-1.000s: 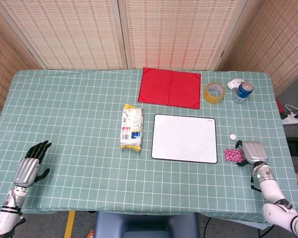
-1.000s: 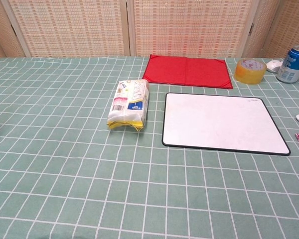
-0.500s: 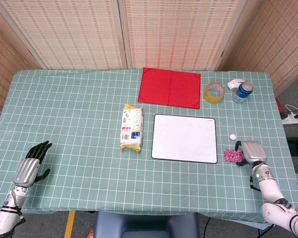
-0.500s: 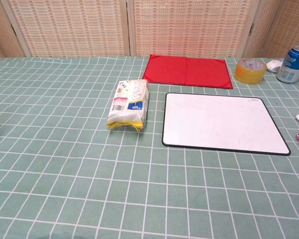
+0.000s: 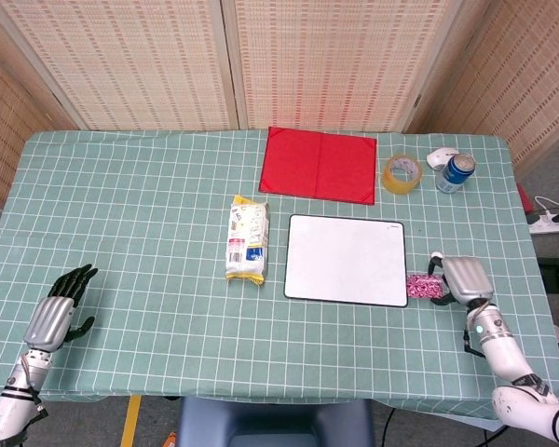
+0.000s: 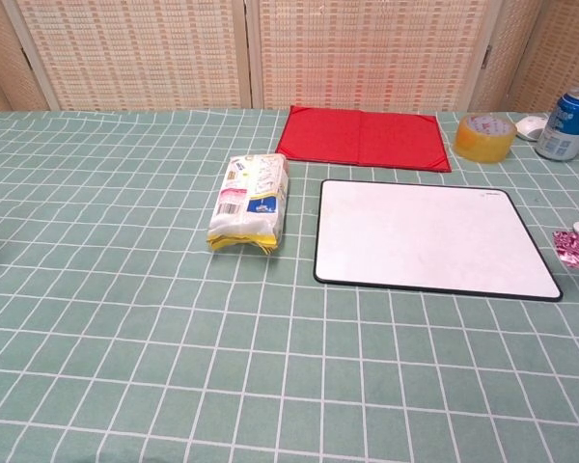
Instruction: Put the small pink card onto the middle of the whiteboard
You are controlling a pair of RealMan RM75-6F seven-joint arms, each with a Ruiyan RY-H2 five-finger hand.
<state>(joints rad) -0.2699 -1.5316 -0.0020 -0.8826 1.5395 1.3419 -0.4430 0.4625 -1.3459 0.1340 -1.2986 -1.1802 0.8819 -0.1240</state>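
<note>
My right robot hand (image 5: 458, 279) pinches the small pink card (image 5: 418, 286) by its right end, just beside the whiteboard (image 5: 346, 260). The card seems thin, light and bendable.

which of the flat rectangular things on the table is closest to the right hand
The small pink card, right beside the right hand at the whiteboard's right edge. The whiteboard comes next; the red mat lies far back near the tape roll.

Pink card (image 5: 417, 286), white whiteboard (image 5: 346, 259), red mat (image 5: 318, 165).
</note>
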